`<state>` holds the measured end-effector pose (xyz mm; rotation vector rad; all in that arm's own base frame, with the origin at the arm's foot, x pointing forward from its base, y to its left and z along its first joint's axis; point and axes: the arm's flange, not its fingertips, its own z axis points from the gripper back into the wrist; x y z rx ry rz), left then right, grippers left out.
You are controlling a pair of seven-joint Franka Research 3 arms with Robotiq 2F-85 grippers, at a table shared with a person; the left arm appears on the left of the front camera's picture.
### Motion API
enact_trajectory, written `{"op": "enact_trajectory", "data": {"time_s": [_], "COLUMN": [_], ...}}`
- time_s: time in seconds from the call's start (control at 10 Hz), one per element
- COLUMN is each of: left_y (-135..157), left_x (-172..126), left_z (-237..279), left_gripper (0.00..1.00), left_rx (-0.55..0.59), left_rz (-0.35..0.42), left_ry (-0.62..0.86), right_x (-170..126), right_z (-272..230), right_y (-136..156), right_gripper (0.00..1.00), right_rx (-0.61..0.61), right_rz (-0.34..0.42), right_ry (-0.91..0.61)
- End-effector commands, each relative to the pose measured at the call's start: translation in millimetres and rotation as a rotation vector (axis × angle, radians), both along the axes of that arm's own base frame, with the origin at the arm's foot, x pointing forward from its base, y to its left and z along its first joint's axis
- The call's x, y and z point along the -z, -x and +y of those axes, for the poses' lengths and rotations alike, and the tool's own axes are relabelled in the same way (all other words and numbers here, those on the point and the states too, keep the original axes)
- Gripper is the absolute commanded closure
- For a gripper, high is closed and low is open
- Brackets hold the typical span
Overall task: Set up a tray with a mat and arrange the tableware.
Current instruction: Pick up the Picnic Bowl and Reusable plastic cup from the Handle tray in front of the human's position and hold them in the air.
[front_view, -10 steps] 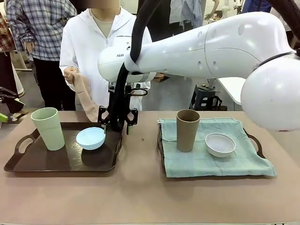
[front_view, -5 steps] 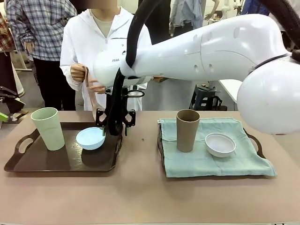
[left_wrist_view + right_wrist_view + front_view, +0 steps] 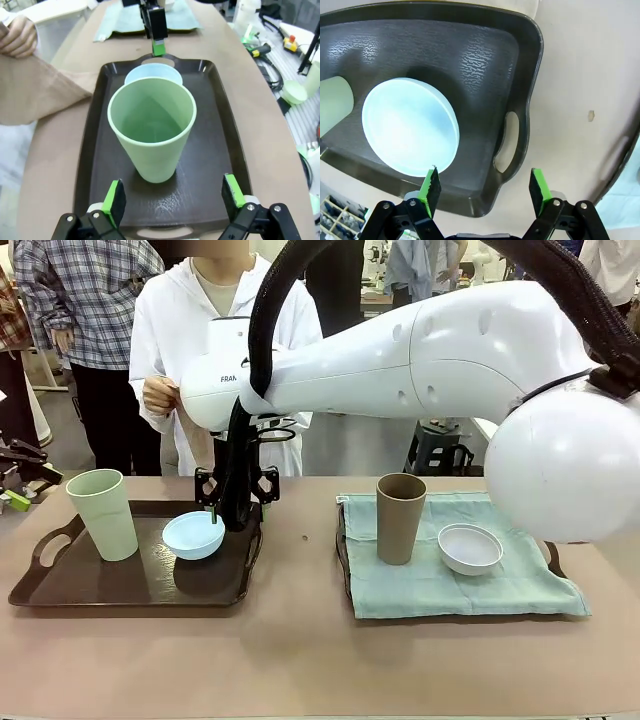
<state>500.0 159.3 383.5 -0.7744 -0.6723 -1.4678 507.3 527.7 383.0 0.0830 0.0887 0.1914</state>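
A dark brown tray (image 3: 60, 590) on the left holds the pale green tumbler (image 3: 103, 513) and the light blue bowl (image 3: 193, 535). My right gripper (image 3: 232, 508) reaches across and hangs open at the bowl's far right rim; in its wrist view the bowl (image 3: 410, 125) lies left of the right gripper (image 3: 485, 185), one pad (image 3: 432, 184) by its rim. My left gripper (image 3: 175, 200) is open, and the green tumbler (image 3: 152, 130) stands upright just ahead of its fingers. The brown tumbler (image 3: 400, 517) and white bowl (image 3: 470, 547) stand on a green mat (image 3: 420, 585) on the right tray.
A person in a white jacket stands at the far side holding a beige cloth (image 3: 190, 445), which hangs near the left tray's back edge. The left wrist view has that cloth (image 3: 35, 92) beside the tray (image 3: 220, 150). Bare table lies between the two trays.
My right arm has shifted a little to the left, its gripper staying by the blue bowl. The person has drawn the beige cloth up and closer to their body.
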Motion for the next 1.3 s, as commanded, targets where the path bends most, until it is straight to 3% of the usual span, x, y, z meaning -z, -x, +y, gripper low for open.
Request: {"op": "enact_trajectory", "data": {"time_s": [0.0,0.4,1.2], "left_y": [-3,-13,-31], "left_x": [8,28,56], "left_z": [-5,-8,-32], "left_gripper": [0.00,0.00,0.00], "left_rx": [-0.038,-0.050,-0.082], "left_rz": [-0.009,0.008,0.040], "left_ry": [0.011,0.056,0.124], "right_x": [7,24,36], "right_z": [14,25,34], "right_y": [-11,-20,-27], "right_gripper": [0.08,0.08,0.08], "right_rx": [0.012,0.006,-0.012], "right_rz": [-0.039,-0.081,-0.039], "right_ry": [-0.020,-0.083,-0.077]}}
